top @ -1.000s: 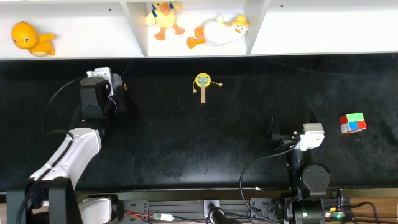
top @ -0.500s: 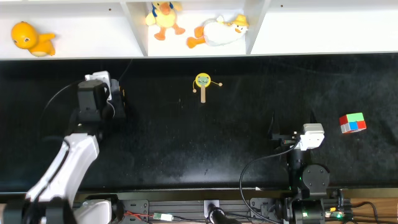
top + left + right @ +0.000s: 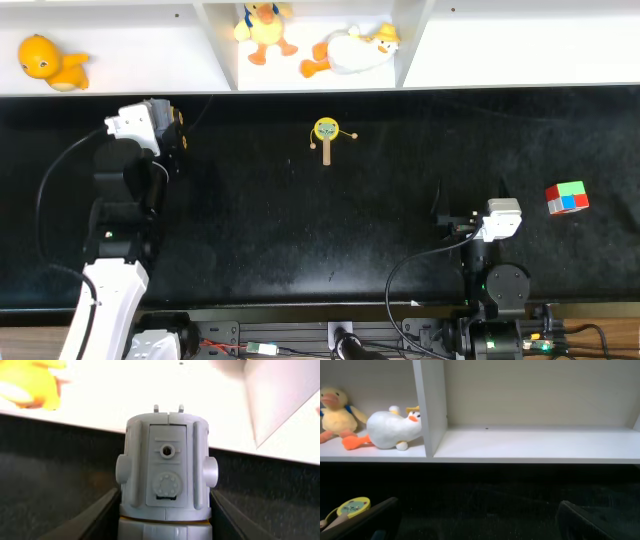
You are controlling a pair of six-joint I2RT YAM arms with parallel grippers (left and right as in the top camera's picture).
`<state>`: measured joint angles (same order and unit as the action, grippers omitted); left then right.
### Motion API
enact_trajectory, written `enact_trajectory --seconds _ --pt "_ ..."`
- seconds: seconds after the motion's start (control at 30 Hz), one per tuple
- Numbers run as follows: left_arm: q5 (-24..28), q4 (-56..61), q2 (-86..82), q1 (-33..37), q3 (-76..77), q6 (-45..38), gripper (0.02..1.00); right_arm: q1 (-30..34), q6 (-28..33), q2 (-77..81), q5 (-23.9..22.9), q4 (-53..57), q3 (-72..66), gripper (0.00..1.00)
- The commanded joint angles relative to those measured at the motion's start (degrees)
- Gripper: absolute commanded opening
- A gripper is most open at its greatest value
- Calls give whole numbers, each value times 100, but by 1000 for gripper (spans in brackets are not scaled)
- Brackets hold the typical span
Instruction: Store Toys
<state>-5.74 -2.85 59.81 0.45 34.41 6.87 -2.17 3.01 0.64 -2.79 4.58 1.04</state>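
Left wrist view: toy robot (image 3: 167,475), base off-frame

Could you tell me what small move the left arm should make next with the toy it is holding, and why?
Probably ease the left pincer forward over the shelf edge: it grips the grey toy robot upright, just short of the white left compartment, where bare floor lies beside the orange duck.

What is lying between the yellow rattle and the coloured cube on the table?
Nothing: in the top view, the black table between rattle and cube is bare.
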Motion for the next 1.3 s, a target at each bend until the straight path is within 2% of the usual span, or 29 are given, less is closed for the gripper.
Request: enact_trajectory --seconds 0.03,0.57,0.97,1.07,1.13,1.2,1.23,1.3 --pt "116 232 404 -20 428 -107 358 28 -2 -44 39 -22 -79 996" --pt "254 378 2741 -20 2538 -111 347 28 0 -44 39 -22 -79 996" --pt "308 623 3469 -20 2761 -131 358 28 -2 -44 39 -22 -79 993" --pt "304 623 3473 -20 2761 -264 472 28 -2 -44 39 -22 -79 993" --pt "304 623 3473 -20 2761 -286 625 28 -2 -44 39 -22 -79 996" --pt "306 623 3473 -20 2761 -413 915 28 -2 -44 39 -20 -79 996" --pt "306 621 3473 -20 2761 -413 998 28 0 -44 39 -20 -79 996" --pt "308 592 3471 -20 2761 -411 998 28 -2 -44 39 -22 -79 996"
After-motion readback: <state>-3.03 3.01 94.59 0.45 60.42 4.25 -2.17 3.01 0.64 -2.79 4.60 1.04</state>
